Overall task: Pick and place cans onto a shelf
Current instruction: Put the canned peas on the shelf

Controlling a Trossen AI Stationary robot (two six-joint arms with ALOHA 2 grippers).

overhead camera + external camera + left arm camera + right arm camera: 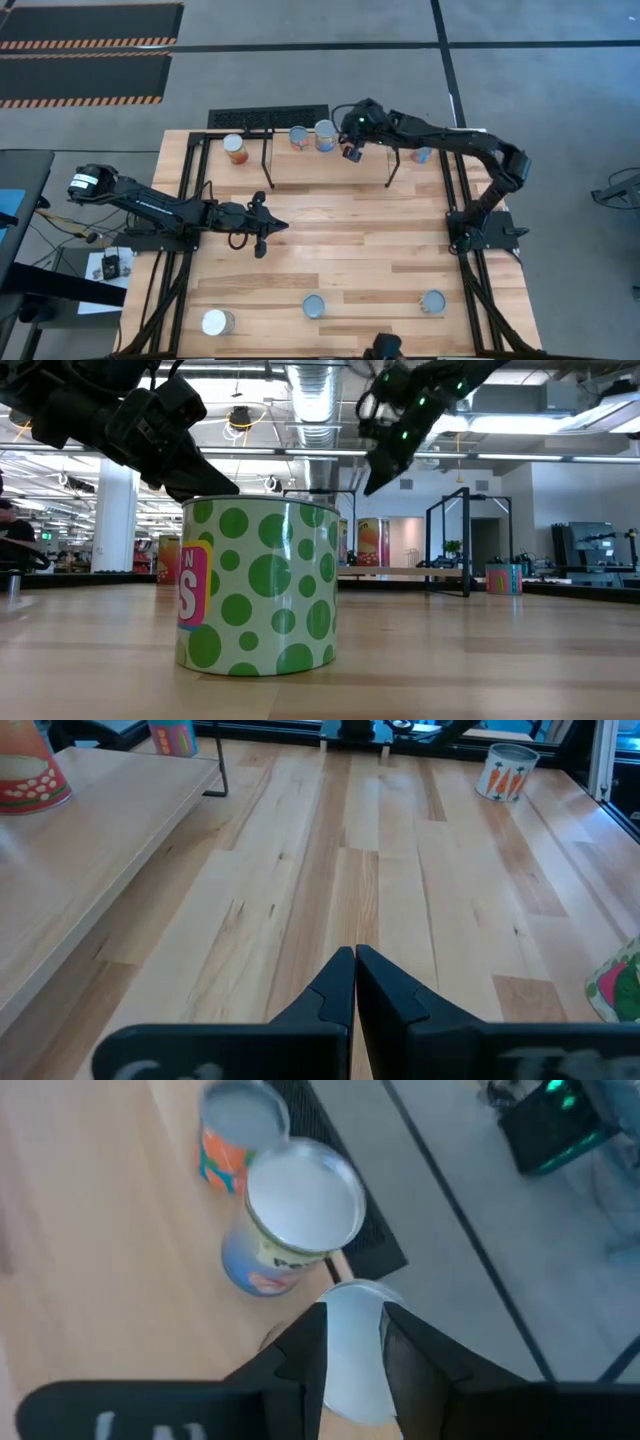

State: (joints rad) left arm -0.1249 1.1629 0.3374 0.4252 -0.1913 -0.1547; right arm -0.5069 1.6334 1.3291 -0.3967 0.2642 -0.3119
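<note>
The shelf point(320, 168) runs along the table's far side and carries three cans point(234, 148) point(298, 137) point(325, 134). My right gripper point(352, 150) hovers over the shelf at the rightmost of them, open and slanting down. In the right wrist view its fingers point(305, 1355) stand on either side of a silvery can top point(355, 1342) below them, next to a blue-labelled can point(290, 1230) and an orange one point(235, 1135). My left gripper point(270, 226) is shut on nothing above mid-table point(355, 982).
Three cans stand along the near edge point(215, 322) point(314, 306) point(433, 302); the green-dotted one fills the low view point(260, 585). A teal-and-pink can point(508, 770) stands on the table under the right arm point(423, 155). Bare wood lies between the arms.
</note>
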